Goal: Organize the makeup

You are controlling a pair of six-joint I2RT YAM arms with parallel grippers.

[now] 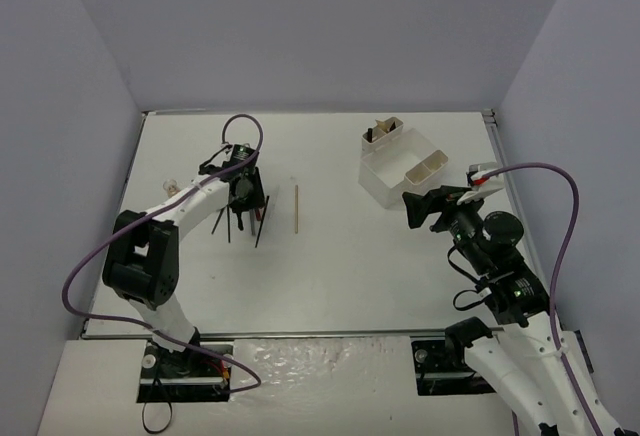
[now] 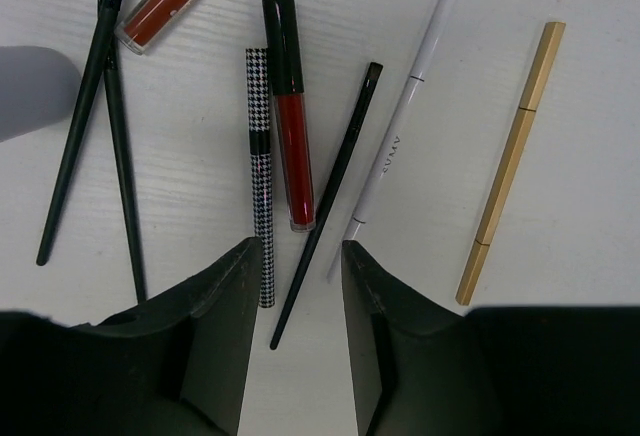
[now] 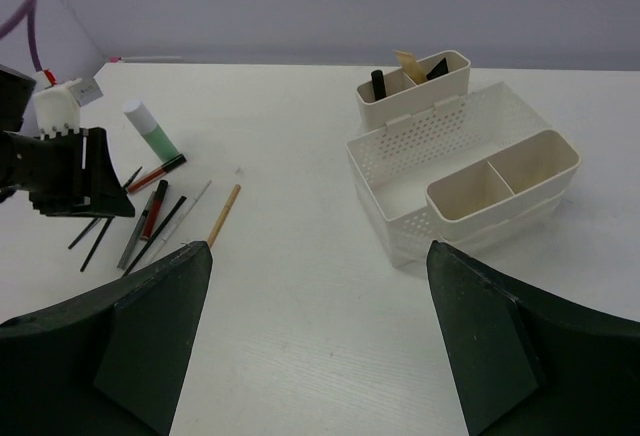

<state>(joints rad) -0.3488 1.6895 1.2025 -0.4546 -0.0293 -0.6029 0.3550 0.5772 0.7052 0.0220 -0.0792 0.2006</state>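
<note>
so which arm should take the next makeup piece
Left. The left gripper hangs over the makeup, black brush between its jaws; the right gripper stands open beside the white box.

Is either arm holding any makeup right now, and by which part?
Nothing is held. The left gripper straddles the handle end of the thin black brush without clamping it; the right gripper is open and empty.
</note>
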